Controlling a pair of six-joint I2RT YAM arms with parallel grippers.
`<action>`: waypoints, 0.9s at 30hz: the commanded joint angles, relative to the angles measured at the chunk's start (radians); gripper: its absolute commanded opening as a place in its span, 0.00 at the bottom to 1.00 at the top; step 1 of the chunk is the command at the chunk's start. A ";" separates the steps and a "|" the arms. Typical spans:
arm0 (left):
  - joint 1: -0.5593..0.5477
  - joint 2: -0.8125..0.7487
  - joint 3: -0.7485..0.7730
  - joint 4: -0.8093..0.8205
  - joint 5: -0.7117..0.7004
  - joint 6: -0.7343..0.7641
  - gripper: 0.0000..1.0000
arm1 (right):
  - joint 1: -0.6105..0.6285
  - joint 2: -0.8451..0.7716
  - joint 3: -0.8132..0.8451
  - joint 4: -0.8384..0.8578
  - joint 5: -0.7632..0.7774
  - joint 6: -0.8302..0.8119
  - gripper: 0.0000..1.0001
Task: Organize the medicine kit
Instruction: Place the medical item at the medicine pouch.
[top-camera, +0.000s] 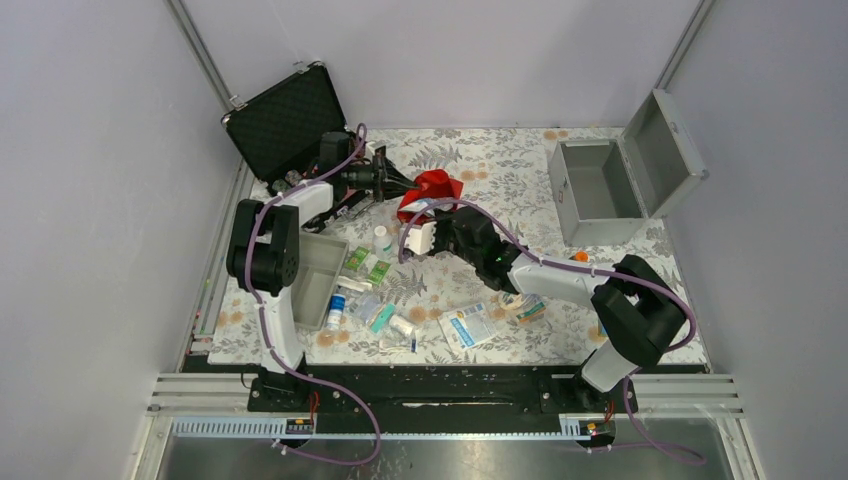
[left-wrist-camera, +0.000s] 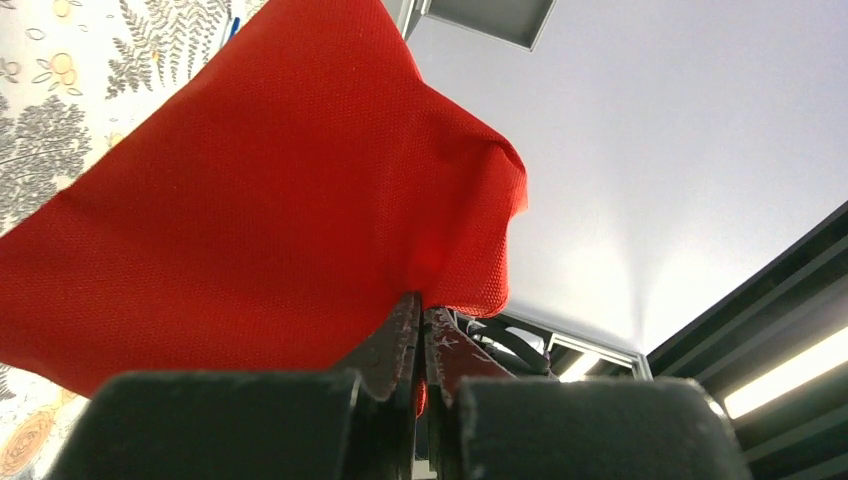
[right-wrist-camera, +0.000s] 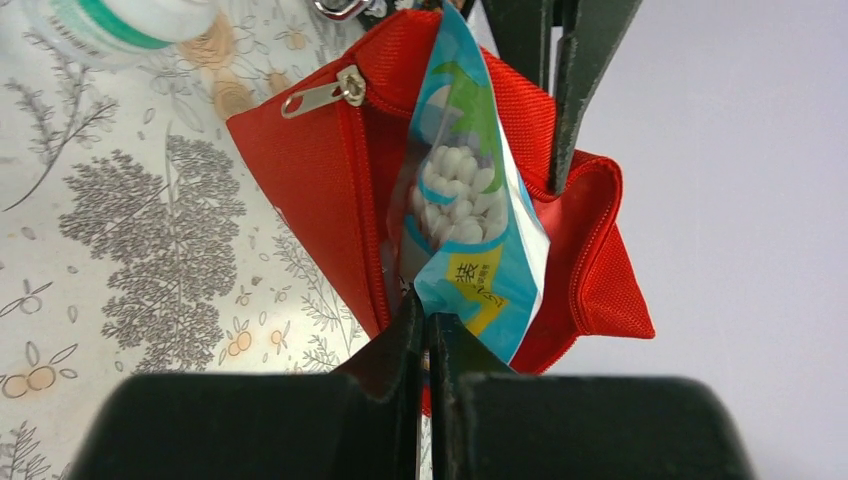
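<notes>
The medicine kit (top-camera: 597, 192), a silver-grey metal box, stands at the back right with its lid (top-camera: 668, 150) open. My left gripper (top-camera: 408, 188) is shut on the edge of the red first-aid pouch (top-camera: 432, 187) and holds it up with the zip open; red fabric fills the left wrist view (left-wrist-camera: 260, 200) above the closed gripper (left-wrist-camera: 422, 310). My right gripper (top-camera: 422, 215) is shut (right-wrist-camera: 428, 315) on the corner of a blue packet of white pieces (right-wrist-camera: 465, 200). The packet stands partly inside the pouch's mouth (right-wrist-camera: 330, 190). A left finger (right-wrist-camera: 580, 60) pinches the pouch's far rim.
A black foam-lined case (top-camera: 288, 120) stands open at the back left. A grey tray (top-camera: 315, 280) lies by the left arm. Small bottles, boxes and packets (top-camera: 380, 295) are scattered at the front middle, with a blue-white packet (top-camera: 470, 325). A white bottle (right-wrist-camera: 110, 20) stands beside the pouch.
</notes>
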 joint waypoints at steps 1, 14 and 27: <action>0.036 -0.056 -0.017 -0.006 0.053 0.023 0.00 | -0.016 -0.015 0.044 -0.173 -0.065 -0.024 0.00; -0.145 -0.023 0.013 -0.164 0.038 0.217 0.00 | -0.004 0.067 0.387 -0.809 -0.105 -0.375 0.00; -0.155 -0.041 -0.045 -0.164 0.053 0.200 0.00 | -0.001 0.128 0.271 -0.416 0.157 -0.602 0.00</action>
